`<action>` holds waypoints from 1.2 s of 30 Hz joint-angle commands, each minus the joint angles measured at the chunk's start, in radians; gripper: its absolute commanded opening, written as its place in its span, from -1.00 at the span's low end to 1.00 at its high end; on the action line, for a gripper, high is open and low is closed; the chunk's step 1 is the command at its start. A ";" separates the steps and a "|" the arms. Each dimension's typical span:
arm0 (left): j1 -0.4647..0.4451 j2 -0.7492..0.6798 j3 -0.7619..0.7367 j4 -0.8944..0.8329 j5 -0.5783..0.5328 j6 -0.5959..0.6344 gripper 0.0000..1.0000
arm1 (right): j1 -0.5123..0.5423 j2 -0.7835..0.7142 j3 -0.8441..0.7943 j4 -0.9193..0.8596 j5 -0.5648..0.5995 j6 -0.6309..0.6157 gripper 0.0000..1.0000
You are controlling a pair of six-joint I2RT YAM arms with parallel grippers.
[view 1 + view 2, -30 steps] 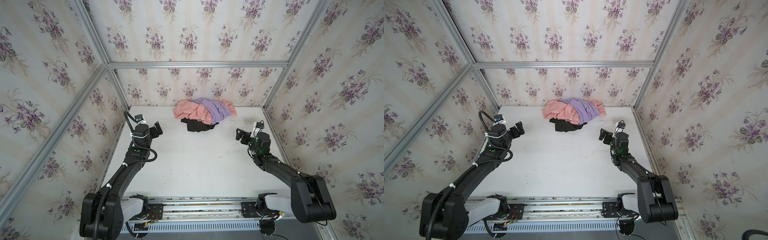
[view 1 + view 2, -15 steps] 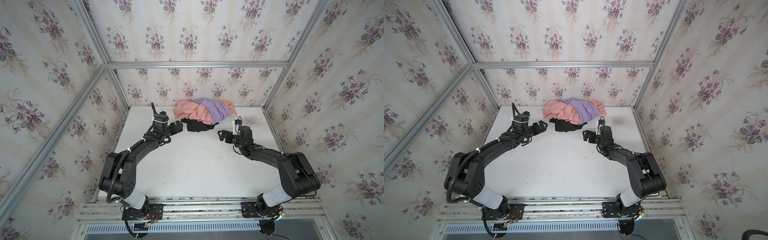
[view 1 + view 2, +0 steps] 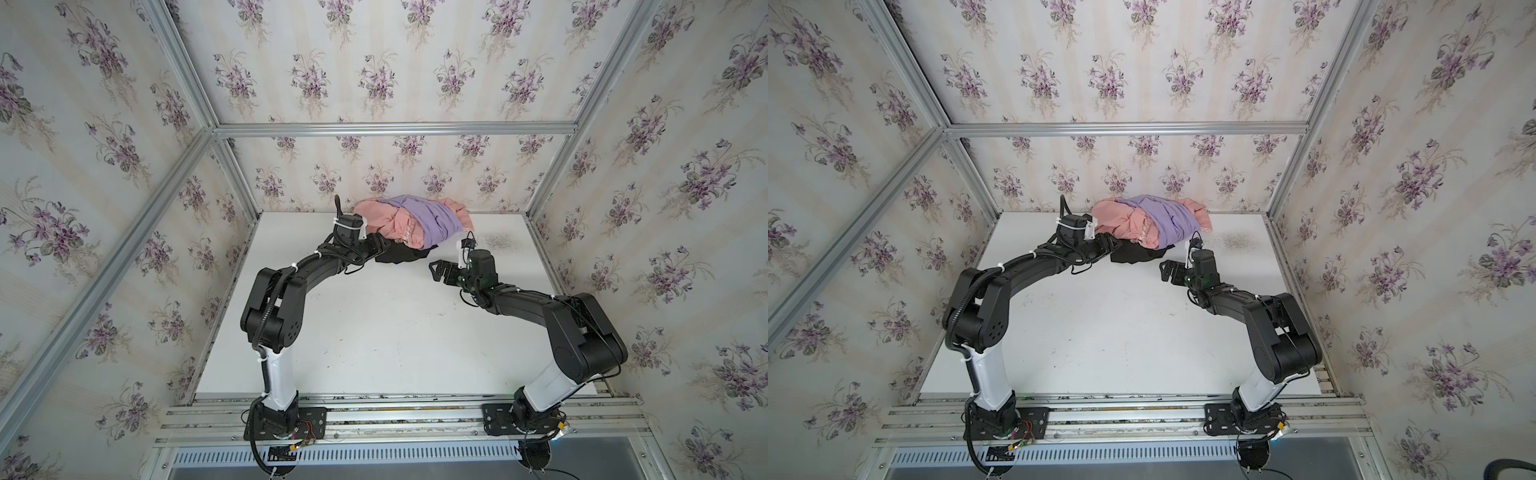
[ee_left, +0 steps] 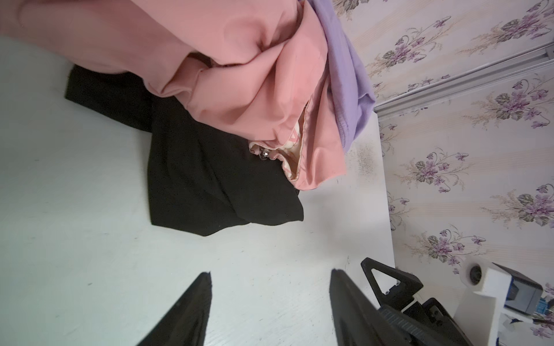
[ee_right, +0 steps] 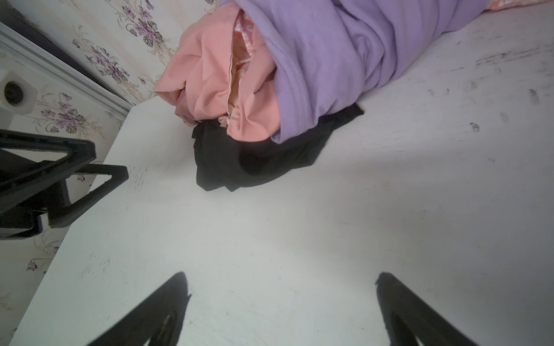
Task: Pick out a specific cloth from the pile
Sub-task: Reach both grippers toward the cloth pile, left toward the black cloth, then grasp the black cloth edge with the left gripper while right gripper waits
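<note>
Plain black matte cloth [image 4: 215,179] lies on white table [image 3: 374,332], half under salmon-pink and lavender fabric pile [image 3: 415,224]. Left end effector [image 4: 269,274] and right end effector [image 5: 281,278] both released, empty. Best: pinch exposed black edge low, drag outward.

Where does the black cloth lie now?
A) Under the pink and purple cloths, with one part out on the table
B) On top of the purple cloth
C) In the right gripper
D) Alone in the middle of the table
A: the black cloth spreads onto the table from beneath the pink cloth and the purple cloth.
</note>
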State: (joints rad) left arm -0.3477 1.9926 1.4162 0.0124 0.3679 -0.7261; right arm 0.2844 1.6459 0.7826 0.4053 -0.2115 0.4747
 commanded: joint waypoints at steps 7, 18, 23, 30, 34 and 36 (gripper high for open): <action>-0.017 0.149 0.149 0.015 0.038 -0.082 0.13 | 0.003 -0.003 0.014 0.032 -0.023 0.013 1.00; -0.023 0.250 0.240 0.015 0.044 -0.110 0.02 | 0.005 -0.017 -0.026 0.087 -0.015 0.010 1.00; -0.015 0.258 0.222 0.014 0.019 -0.110 0.03 | 0.006 -0.024 -0.026 0.078 -0.011 0.014 1.00; -0.007 0.284 0.238 0.014 0.039 -0.102 0.05 | 0.006 -0.031 -0.026 0.072 -0.007 0.016 1.00; -0.004 0.302 0.259 0.014 0.046 -0.106 0.05 | 0.006 -0.029 -0.029 0.074 -0.009 0.018 1.00; -0.005 0.312 0.271 0.014 0.053 -0.109 0.05 | 0.007 -0.029 -0.028 0.075 -0.009 0.019 1.00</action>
State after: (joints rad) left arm -0.3538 2.2955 1.6714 0.0128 0.4000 -0.8314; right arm 0.2890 1.6222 0.7559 0.4477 -0.2264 0.4900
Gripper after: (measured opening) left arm 0.526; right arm 0.998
